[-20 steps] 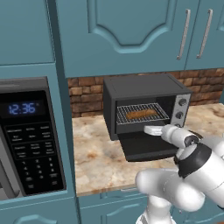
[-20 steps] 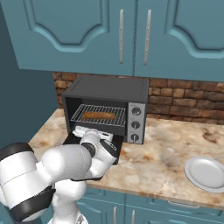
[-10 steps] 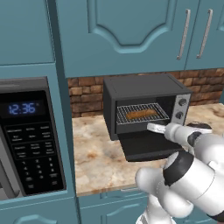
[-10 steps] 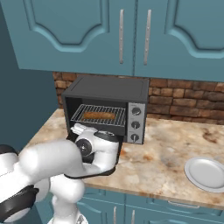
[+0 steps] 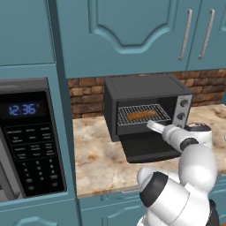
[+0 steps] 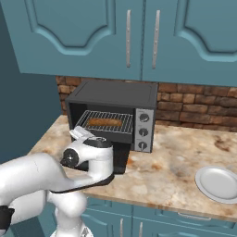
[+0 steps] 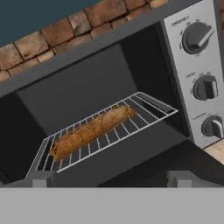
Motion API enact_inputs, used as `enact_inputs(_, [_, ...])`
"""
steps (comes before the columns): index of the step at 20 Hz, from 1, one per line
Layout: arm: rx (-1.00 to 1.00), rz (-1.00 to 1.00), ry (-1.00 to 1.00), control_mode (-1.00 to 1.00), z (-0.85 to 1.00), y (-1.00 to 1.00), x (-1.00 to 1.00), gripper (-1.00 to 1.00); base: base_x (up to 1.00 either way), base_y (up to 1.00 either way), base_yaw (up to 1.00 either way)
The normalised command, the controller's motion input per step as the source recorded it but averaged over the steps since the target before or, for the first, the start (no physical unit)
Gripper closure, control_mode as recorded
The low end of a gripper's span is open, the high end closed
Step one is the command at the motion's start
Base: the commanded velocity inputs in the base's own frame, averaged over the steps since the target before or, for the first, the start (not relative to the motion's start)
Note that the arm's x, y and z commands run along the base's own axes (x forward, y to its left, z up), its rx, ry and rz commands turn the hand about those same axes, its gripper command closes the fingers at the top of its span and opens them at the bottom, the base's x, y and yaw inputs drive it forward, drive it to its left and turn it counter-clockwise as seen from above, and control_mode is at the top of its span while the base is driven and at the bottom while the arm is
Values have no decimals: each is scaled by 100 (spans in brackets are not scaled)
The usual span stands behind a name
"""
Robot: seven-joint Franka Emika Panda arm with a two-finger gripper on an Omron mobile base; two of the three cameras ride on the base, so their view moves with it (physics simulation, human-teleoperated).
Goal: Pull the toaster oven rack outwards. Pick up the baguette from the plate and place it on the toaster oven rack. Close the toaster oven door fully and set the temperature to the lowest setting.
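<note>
While the baguette (image 7: 92,130) is lying lengthwise on the toaster oven rack (image 7: 144,109), the gripper (image 7: 109,178) is hovering just in front of the toaster oven (image 5: 145,90), its two grey fingertips (image 7: 40,179) standing wide apart with nothing between them. Seen from the hand, the loaf is sitting ahead of and above the fingertips, clear of both, toward the left half of the rack, which is sitting inside the oven's cavity. Below the rack, the toaster oven door (image 5: 148,148) is hanging open and lying flat on the marble counter (image 5: 95,161), directly under the gripper. To the right of the cavity, the oven's silver side panel (image 7: 199,72) is showing three round knobs (image 7: 196,38) stacked one above the other.

From the left base camera, the gripper (image 5: 154,127) is reaching toward the front edge of the rack (image 5: 143,114), just right of the baguette (image 5: 142,115). From the right base camera, the loaf (image 6: 105,122) is resting on the rack (image 6: 105,121) inside the oven (image 6: 113,99), while the gripper (image 6: 79,133) is poised near the oven's lower left corner. Well to the right of the oven, a white plate (image 6: 217,183) is sitting on the counter (image 6: 176,159). Left of the oven, a black microwave (image 5: 26,141) with blue clock digits is standing built into the cabinetry.
</note>
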Motion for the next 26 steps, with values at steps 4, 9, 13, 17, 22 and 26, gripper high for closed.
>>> enact_inputs(4, [23,-13,-6,-100,2,0,0,-100,0,0,0])
enact_inputs(9, [22,-9,-5,-100,17,0,0,-100,0,0,0])
enact_inputs(13, [25,-3,-24,-100,24,0,0,-100,0,0,0])
enact_inputs(17, [29,0,-37,-100,33,0,0,-100,0,0,0])
enact_inputs(22, [31,0,-39,-100,38,0,0,-100,0,0,0])
enact_inputs(26, [34,0,-33,-100,45,0,0,-100,0,0,0])
